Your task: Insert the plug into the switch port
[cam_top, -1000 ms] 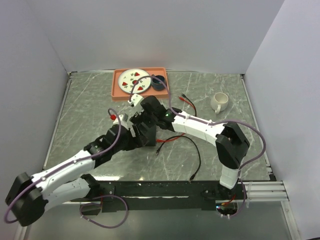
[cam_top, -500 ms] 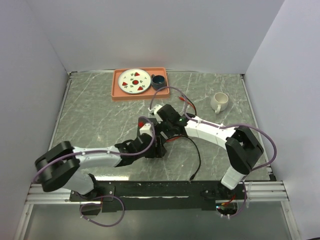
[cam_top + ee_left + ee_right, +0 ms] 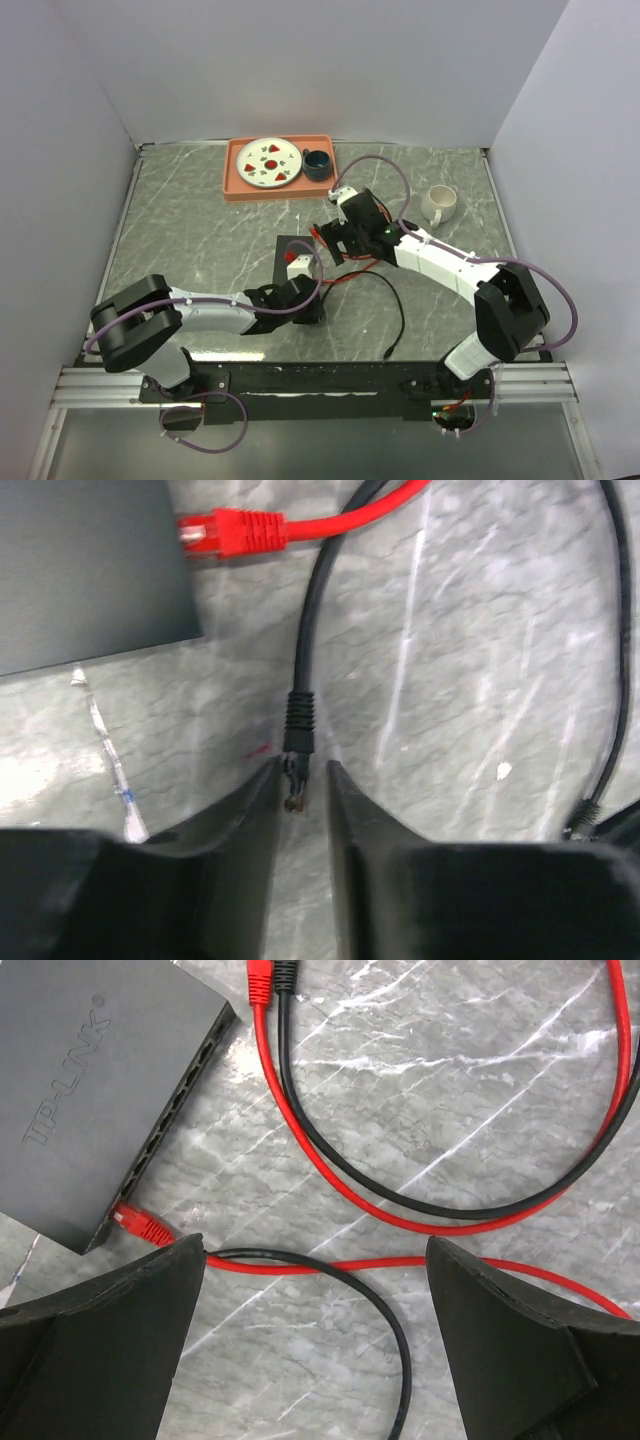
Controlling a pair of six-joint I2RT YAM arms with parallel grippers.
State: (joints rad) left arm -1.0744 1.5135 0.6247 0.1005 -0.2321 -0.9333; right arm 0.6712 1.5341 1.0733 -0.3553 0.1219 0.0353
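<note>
The left gripper (image 3: 300, 768) straddles the small black cable plug (image 3: 297, 748), fingers narrowly apart, seemingly to pinch it; whether they touch I cannot tell. The flat matte-black switch box (image 3: 80, 570) lies at its ten o'clock, while the right gripper (image 3: 314, 1250), spread wide, hangs clear at one o'clock.
</note>
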